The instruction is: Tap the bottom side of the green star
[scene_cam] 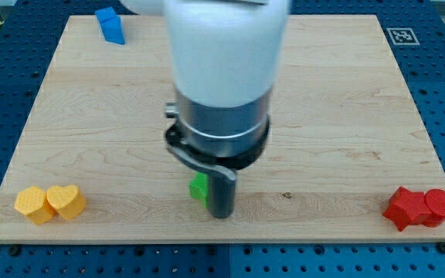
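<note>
Camera view shows my tip [221,215] low in the middle of the wooden board [346,116], at the end of a short dark rod that hangs under the arm's grey collar and white body [224,69]. No pincer exists on this rig, so nothing opens, closes or holds; the rod simply stands upright with its end on the board. Just to the view's left of the tip sits the green star [199,188], mostly hidden behind the rod, so only a small green piece shows and its star outline cannot be made out. The tip lies beside the star's right edge and slightly toward the view's bottom of it; whether the two touch cannot be told, since the rod covers the meeting line. Far to the view's left of the green star, near the board's lower left corner, two yellow blocks stand touching: a yellow hexagon-like block [34,205] and a yellow heart [66,201]. Far to the star's right, near the lower right corner, a red star-like block [406,208] touches a red cylinder [439,206]. Well above and left of the green star, near the upper left corner, stands a blue block [110,25].
</note>
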{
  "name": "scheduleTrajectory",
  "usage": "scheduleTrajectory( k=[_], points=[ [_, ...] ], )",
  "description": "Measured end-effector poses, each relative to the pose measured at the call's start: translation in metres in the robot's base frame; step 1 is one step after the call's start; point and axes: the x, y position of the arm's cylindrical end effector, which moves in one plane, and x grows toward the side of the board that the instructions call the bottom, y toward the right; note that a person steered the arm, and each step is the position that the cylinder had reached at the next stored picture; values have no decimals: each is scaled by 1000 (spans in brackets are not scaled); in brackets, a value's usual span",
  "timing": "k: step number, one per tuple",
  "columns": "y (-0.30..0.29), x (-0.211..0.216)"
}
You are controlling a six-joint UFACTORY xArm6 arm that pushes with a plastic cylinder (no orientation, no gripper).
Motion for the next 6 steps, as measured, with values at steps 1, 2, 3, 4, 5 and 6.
scheduleTrajectory(
  k=[1,2,3,4,5,6],
  points=[
    [-1,0],
    [11,8],
    [13,27],
    [-6,10],
    [-28,1],
    [-32,26]
  ],
)
